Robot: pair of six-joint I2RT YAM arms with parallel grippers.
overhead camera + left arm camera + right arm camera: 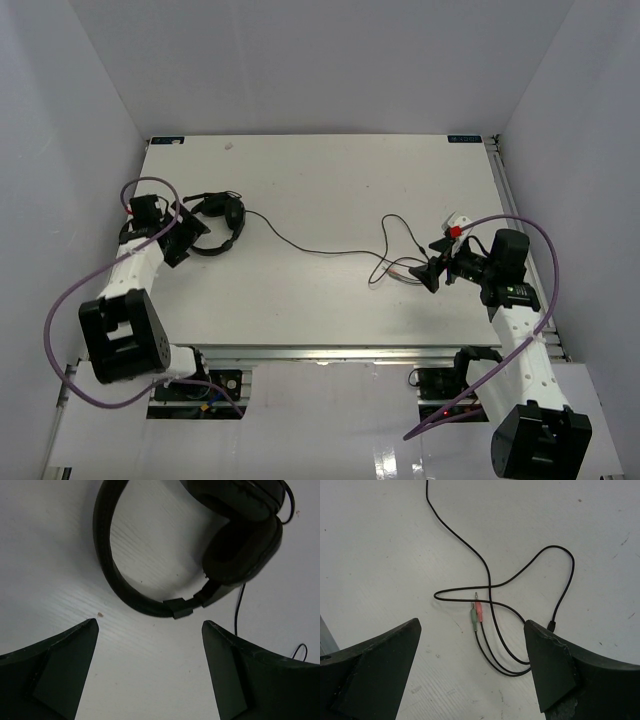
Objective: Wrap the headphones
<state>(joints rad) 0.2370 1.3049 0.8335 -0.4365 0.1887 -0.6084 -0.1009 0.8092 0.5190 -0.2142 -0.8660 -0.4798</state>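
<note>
L gripper (150,625) is still wide open & empty by the headphones (240,555) headband (107,565), prob. to grasp it; R gripper (472,625), likewise open/empty, is poised over the cord's (490,580) pink/green plugs (476,614).

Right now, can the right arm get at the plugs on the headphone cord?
Probably yes. The pink and green plugs lie on the table, facing the gap between the right arm's open jaws, with nothing in between. Only the cord's own loops cross close by and might get pinched too.
</note>
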